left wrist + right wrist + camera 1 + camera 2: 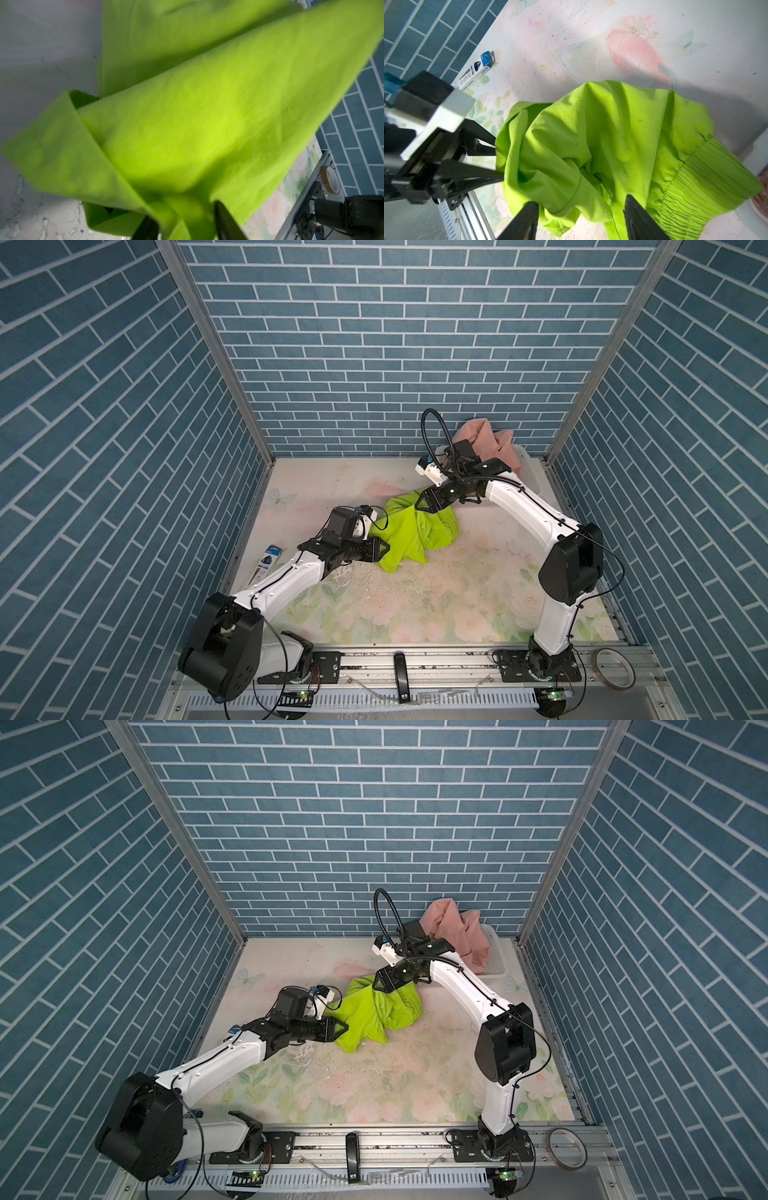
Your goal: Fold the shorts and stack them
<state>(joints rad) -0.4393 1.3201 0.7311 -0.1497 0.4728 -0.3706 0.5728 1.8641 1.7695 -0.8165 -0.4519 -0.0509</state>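
Currently my left pincer [385,548] is closing on the green shorts [409,536] and my right pincer is open above them, so I can spread them flat.

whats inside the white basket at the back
Salmon pink shorts, heaped above the white basket's rim. Anything beneath them is hidden by the fabric and the right arm.

Shorts: I count two pairs, the lime green shorts [409,533] and the pink shorts [490,443].
Basket: I see one white basket [496,957].
Arms: I have two, the left arm [286,578] and the right arm [528,510].
Hands: two, the left hand [384,549] and the right hand [417,505].
Tape: I count one tape roll [330,180].
Carton: one small blue-and-white carton [265,566].
Bench: one floral bench [415,605].
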